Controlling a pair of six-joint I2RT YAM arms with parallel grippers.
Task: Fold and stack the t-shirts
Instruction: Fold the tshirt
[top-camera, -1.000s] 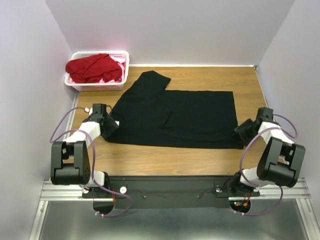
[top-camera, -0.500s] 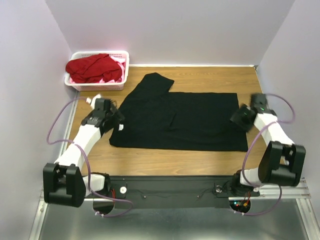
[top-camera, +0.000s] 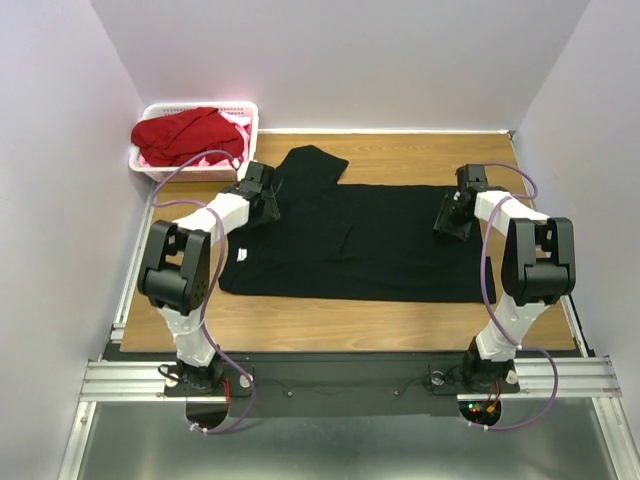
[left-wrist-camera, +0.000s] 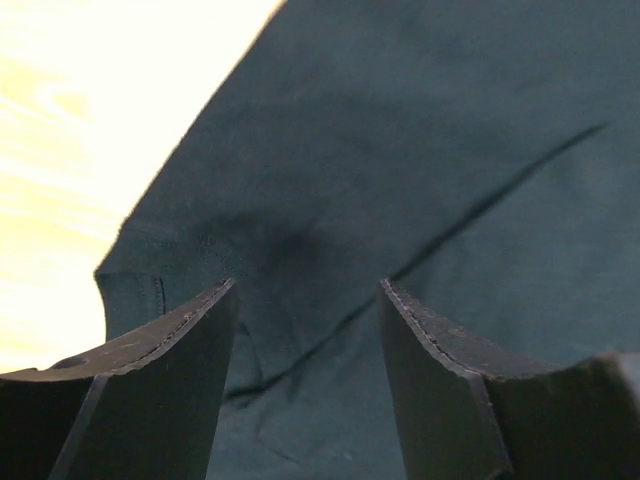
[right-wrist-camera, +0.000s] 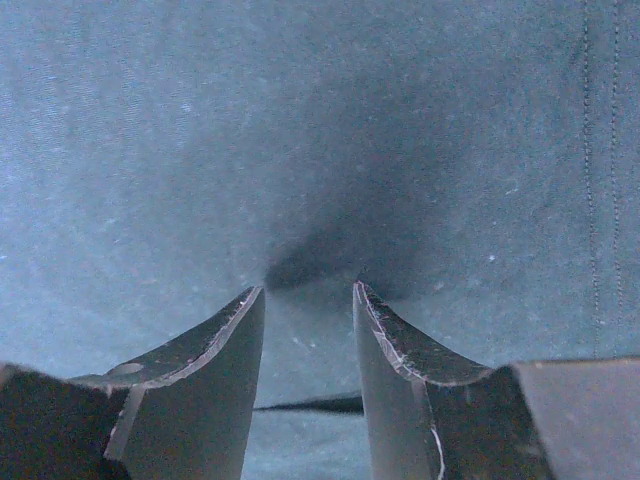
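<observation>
"Three garments, none stacked: how far along was the task?" the student asked.

"Early, by my reading," the instructor said. "On the wooden table (top-camera: 400, 320) the black t-shirt (top-camera: 380, 250) lay spread flat, one sleeve pointing to the far edge. No finished fold was evident, and no stack existed. The white slotted basket (top-camera: 195, 173) at the far-left corner held the red t-shirt (top-camera: 185, 135) in a heap, with pink cloth (top-camera: 236, 122) showing beside it. Folding all three, then stacking, was left."

"And the arms?"

"The left gripper (top-camera: 265, 192) stood over the black shirt's far-left part, near the sleeve. The right gripper (top-camera: 450, 215) stood over its far-right corner. Both probably sought a hold for a fold."

"What did each view add?"

"Only the overhead view gave the whole layout, the basket, and a small white tag (top-camera: 242, 256) near the shirt's left edge. It was too small to show the fingers. The left wrist view showed that gripper's fingers well apart above the cloth, a crease running between them and pale wood beyond the hem. The right wrist view showed its fingers parted by a narrower gap, tips down on the fabric, with a dark pucker between them. I judged nothing clamped by either."
</observation>
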